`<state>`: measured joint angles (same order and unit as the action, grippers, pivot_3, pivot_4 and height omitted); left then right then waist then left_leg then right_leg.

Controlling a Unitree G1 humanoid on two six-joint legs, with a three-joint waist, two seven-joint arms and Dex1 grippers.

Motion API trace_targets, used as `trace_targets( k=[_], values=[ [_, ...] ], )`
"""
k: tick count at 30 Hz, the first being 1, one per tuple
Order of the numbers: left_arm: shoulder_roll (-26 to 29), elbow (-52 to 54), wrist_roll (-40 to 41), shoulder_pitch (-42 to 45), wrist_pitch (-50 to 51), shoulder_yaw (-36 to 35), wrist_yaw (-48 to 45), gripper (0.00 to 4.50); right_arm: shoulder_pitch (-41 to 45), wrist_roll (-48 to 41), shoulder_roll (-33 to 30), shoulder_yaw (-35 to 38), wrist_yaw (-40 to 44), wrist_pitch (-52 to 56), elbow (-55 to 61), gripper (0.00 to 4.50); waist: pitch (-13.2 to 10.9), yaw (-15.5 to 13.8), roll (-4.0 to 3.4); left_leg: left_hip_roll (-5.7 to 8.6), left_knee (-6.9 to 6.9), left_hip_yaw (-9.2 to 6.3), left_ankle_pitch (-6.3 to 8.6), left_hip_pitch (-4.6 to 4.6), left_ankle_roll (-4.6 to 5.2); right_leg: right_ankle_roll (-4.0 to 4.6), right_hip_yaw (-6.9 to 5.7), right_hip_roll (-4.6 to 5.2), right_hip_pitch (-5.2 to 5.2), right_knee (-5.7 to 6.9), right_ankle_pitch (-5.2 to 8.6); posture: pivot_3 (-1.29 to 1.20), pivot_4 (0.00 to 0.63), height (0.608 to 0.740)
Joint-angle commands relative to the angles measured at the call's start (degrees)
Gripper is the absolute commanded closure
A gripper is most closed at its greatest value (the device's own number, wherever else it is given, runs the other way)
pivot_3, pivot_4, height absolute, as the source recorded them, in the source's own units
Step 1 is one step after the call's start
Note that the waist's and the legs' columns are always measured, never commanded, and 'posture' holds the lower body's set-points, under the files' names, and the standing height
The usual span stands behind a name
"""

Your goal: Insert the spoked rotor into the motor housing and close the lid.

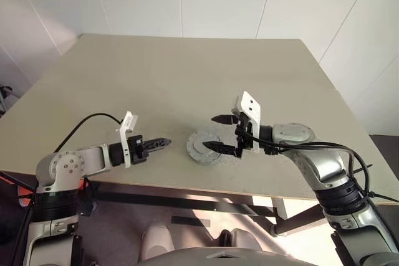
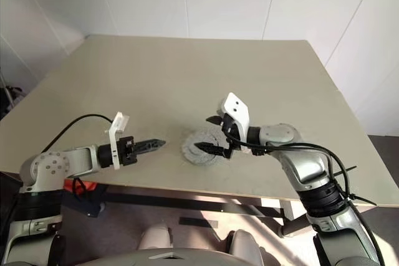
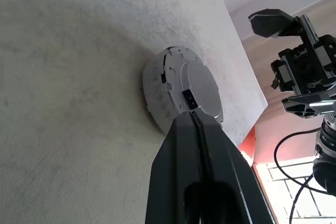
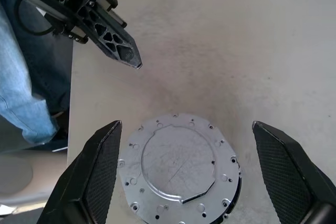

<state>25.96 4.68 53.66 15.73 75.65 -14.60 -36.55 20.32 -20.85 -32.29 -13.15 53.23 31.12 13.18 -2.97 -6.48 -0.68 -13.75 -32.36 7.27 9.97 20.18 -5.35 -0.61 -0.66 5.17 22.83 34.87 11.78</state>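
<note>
Motor housing (image 1: 204, 147): sits near the table's (image 1: 187, 79) front edge, between both arms, its flat lid (image 4: 178, 163) already on top.
Left gripper (image 1: 163, 143): fingers pressed together, empty, tip just beside the housing.
Right gripper (image 1: 218, 133): spread wide, empty, above the housing's right side.
Step in hand: seems to be reaching to grasp the housing.
Doing it well: close evenly on the rim, avoid nudging it toward the edge.

No readable text, labels or numbers.
</note>
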Motion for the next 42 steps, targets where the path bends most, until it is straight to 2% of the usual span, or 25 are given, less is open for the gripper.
trace_targets(
  k=[1,9,22,37,40,42],
  values=[
    [0.47,0.19,-0.33,1.47,-1.44,0.73,-0.21,4.50,0.75,0.90,-0.12,-0.63,2.33,-3.24,-1.22,0.03,0.00,0.34,0.00,0.00,-0.01,0.00,0.00,0.01,0.00,0.00,0.00,0.00,0.00,0.01,0.00,0.00,0.000,0.740],
    [0.52,-0.61,-0.90,1.86,-2.42,1.24,-0.13,4.50,1.17,5.45,1.54,-3.42,4.46,-10.13,-7.99,0.03,0.01,0.99,0.02,0.00,-0.05,0.00,0.01,0.03,0.02,0.02,-0.01,0.00,0.00,0.01,-0.01,0.00,0.000,0.740],
    [0.68,-0.58,-0.88,1.38,-2.71,0.14,1.26,4.50,1.79,7.81,4.51,-5.19,5.71,-11.96,-9.18,0.03,0.01,1.03,0.02,0.00,-0.10,0.00,0.04,0.03,0.07,0.03,-0.01,0.00,-0.01,0.03,-0.01,0.00,0.000,0.740],
    [-0.17,0.68,-0.69,1.35,-2.96,0.87,2.32,4.50,2.92,11.72,7.95,-5.33,4.07,-14.76,-15.58,0.03,0.02,1.08,0.03,-0.01,-0.16,0.00,0.05,0.03,0.09,0.03,-0.01,0.00,-0.02,0.07,-0.02,0.00,0.000,0.740],
    [0.17,0.27,-0.81,1.66,-3.26,0.51,2.26,4.50,2.88,11.90,7.96,-5.19,4.00,-14.47,-15.81,0.65,0.02,1.09,0.03,-0.01,-0.17,0.00,0.06,0.03,0.10,0.03,-0.01,0.01,-0.03,0.07,-0.02,0.00,0.000,0.740],
    [0.24,0.07,-0.83,1.76,-3.47,0.45,2.24,4.50,2.88,12.05,7.92,-5.02,3.84,-14.82,-15.78,1.33,0.02,1.09,0.03,-0.01,-0.17,0.00,0.06,0.02,0.10,0.03,-0.01,0.00,-0.03,0.07,-0.02,0.00,0.000,0.740]
  ],
)
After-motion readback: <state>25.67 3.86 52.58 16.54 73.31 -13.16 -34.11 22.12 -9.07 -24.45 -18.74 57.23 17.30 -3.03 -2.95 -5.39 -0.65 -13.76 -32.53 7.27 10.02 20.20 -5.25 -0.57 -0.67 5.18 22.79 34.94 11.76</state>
